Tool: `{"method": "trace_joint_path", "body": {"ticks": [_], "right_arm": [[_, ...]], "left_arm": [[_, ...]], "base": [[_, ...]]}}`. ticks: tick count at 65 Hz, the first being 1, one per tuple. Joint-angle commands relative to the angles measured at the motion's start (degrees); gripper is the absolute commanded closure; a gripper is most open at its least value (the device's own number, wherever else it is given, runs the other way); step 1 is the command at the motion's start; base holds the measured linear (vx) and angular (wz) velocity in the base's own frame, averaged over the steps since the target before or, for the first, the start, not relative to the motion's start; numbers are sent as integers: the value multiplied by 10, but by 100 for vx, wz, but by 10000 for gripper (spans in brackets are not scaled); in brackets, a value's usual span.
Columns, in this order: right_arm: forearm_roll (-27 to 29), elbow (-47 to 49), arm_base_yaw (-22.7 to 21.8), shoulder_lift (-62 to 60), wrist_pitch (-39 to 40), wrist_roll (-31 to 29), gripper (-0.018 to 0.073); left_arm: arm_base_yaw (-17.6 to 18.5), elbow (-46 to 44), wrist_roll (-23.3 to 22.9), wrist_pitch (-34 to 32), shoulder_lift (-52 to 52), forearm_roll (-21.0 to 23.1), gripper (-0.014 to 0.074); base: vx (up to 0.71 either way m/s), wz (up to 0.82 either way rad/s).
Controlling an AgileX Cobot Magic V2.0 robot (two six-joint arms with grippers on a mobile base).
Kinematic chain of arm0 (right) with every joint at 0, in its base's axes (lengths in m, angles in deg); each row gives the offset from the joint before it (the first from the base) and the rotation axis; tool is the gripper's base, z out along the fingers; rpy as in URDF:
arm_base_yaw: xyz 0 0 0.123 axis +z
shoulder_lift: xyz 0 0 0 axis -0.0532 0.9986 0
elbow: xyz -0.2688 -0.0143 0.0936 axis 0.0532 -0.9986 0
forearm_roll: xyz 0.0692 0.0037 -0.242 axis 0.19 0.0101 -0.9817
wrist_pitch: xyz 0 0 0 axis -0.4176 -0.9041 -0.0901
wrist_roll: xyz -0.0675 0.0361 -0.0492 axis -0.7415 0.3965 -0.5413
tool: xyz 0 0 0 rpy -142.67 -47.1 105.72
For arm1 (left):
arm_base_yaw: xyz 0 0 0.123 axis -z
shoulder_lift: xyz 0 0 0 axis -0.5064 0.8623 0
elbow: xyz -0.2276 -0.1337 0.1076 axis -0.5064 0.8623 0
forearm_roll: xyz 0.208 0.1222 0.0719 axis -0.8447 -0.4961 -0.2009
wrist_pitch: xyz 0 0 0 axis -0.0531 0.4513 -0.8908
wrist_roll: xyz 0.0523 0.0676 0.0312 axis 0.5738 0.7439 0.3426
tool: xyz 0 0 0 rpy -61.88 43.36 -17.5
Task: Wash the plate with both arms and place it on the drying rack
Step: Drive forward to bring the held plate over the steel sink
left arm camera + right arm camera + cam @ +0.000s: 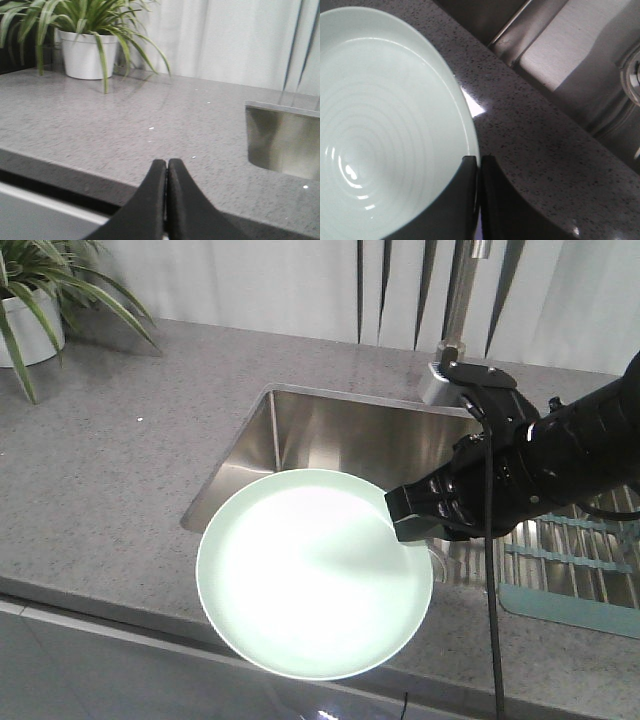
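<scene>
Bright diffuse light: plate (300, 590) blown out to near-white glare in front view, soft shadow of right arm (590, 440) across its upper right; small specular patch on desk (535, 135); left gripper (166, 165) soft-focus near lens.

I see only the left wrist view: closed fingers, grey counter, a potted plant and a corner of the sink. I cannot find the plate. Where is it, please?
Observer: The front view shows the plate held over the front edge of the counter, partly above the sink.
Operator: Which arm holds it?
Observer: The right gripper does. In its wrist view the fingers pinch the plate's rim.
Operator: And where is the drying rack?
Observer: The drying rack lies on the right side of the sink, partly hidden by the right arm.
</scene>
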Motion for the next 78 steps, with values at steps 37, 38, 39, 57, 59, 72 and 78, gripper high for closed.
{"method": "trace_joint_path", "body": {"ticks": [37, 38, 39, 57, 59, 72, 78], "right_arm": [[20, 15, -2, -19, 17, -4, 568], [20, 15, -2, -19, 17, -4, 568], [20, 15, -2, -19, 17, -4, 568], [20, 15, -2, -19, 17, -4, 568], [20, 15, -2, -19, 17, -4, 568], [20, 15, -2, -19, 17, -4, 568], [20, 15, -2, -19, 17, -4, 568]], "left_arm": [[1, -17, -3, -44, -7, 1, 603], [1, -17, -3, -44, -7, 1, 603], [1, -17, -3, -44, -7, 1, 603], [1, -17, -3, -44, -7, 1, 603], [1, -17, -3, -44, -7, 1, 603], [1, -17, -3, -44, -7, 1, 603], [1, -17, -3, -44, -7, 1, 603]], "base": [[7, -25], [7, -17], [7, -17], [7, -14], [7, -11], [7, -10], [8, -8]]}}
